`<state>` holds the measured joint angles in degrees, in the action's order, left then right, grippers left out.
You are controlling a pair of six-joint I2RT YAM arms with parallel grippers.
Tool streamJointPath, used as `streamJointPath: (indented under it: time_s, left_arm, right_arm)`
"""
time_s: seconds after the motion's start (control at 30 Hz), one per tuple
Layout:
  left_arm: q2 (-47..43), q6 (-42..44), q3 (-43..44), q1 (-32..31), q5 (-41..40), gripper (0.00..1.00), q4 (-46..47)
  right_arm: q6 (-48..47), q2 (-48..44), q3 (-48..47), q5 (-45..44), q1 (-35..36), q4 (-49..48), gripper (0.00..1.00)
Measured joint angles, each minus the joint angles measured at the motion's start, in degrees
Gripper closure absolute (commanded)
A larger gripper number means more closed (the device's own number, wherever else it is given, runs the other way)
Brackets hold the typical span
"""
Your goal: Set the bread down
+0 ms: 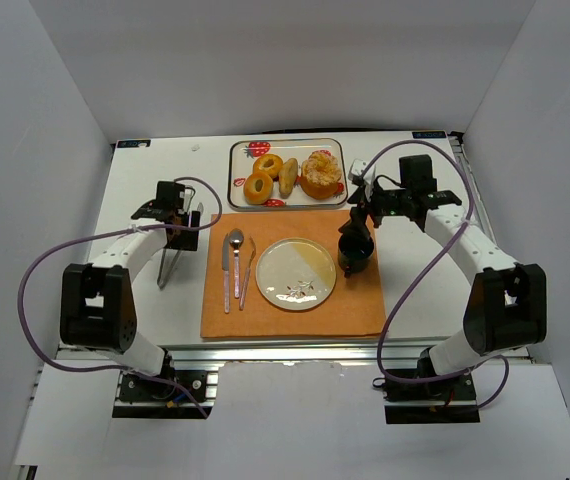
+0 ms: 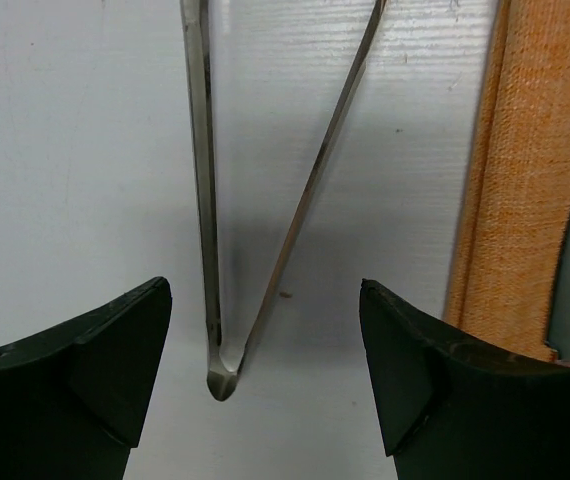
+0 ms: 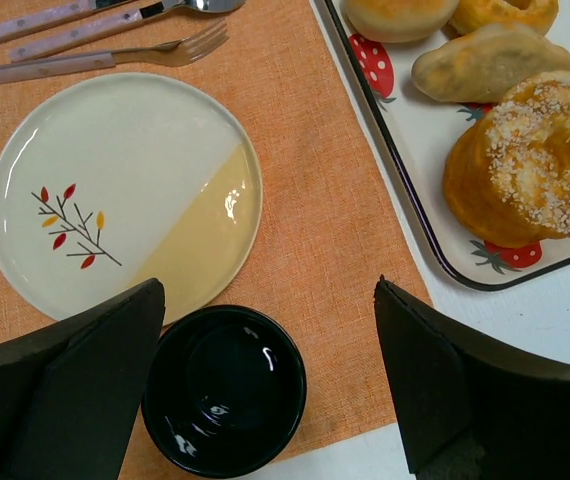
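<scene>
Several breads lie on a strawberry-print tray (image 1: 239,170) at the back: two ring-shaped ones (image 1: 258,188), an oval roll (image 1: 288,176) and a big sugared bun (image 1: 320,175). The bun (image 3: 530,165) and roll (image 3: 480,62) also show in the right wrist view. A white and yellow plate (image 1: 295,273) sits empty on the orange mat (image 1: 355,310). Metal tongs (image 1: 170,255) lie on the table left of the mat. My left gripper (image 1: 180,222) is open above the tongs (image 2: 202,200), its jaws either side of the hinge end. My right gripper (image 1: 360,215) is open and empty above a black cup (image 3: 225,390).
A knife (image 1: 226,270), spoon (image 1: 236,262) and fork (image 1: 248,272) lie on the mat left of the plate. The black cup (image 1: 356,250) stands on the mat to the plate's right. White walls enclose the table on three sides.
</scene>
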<state>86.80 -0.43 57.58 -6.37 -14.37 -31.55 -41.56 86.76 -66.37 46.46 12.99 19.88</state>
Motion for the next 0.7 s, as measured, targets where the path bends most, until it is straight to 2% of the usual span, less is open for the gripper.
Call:
streamJointPath:
  time_s: [0.2,0.53,0.63,0.7]
  left_arm:
    - [2.2,7.1,-1.3,0.3,-0.1,0.16,4.4]
    - [8.0,9.9,-4.8,6.3,6.9,0.2,12.1]
    - [8.2,10.3,-5.3,7.9,10.0,0.23,14.1]
    - [8.2,10.3,-5.9,8.8,12.2,0.28,15.2]
  right_arm:
    - [0.0,0.0,1.6,0.0,0.0,-0.7,0.11]
    - [-0.7,-1.7,2.4,0.1,-0.2,-0.7,0.11]
    - [-0.7,-2.1,2.4,0.1,-0.5,-0.7,0.11]
    - [-0.7,-2.2,2.4,0.1,-0.7,-0.7,0.11]
